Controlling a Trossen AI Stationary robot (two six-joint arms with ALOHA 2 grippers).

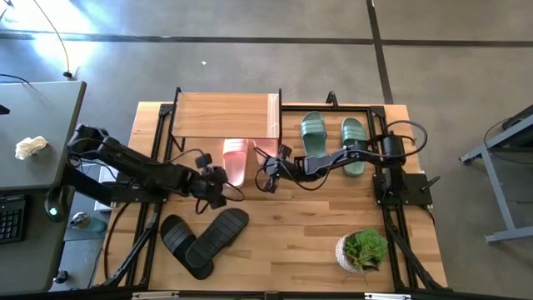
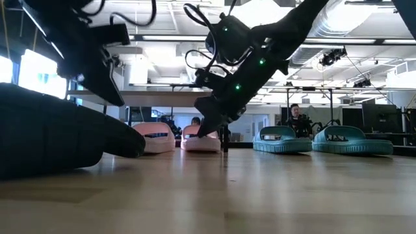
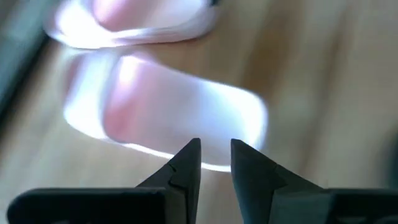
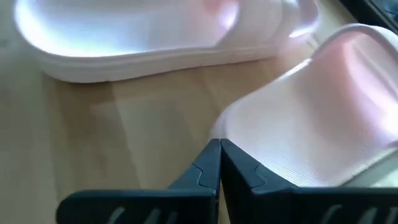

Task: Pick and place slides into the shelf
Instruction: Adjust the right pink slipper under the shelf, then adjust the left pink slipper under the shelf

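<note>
Two pale pink slides lie side by side on the table, toe ends under the shelf, a wooden plank on a black frame. My right gripper is shut at the heel of the right-hand pink slide; the other pink slide lies beyond. My left gripper hovers, slightly open, just short of the left pink slide's heel and raised off the table. Two sage green slides lie right of the shelf. Two black slides lie near the table's near edge. My right gripper's shut fingertips meet the heel rim of the right-hand pink slide, slanting down from the table's right and near side. The slide lies flat on the table, sole down. In the low view the tips sit at the slide's top edge.
A potted plant stands near the table's near right corner. The shelf's black frame posts stand beside the pink slides. People show in the room beyond the table. Bare wood lies between the black slides and the plant.
</note>
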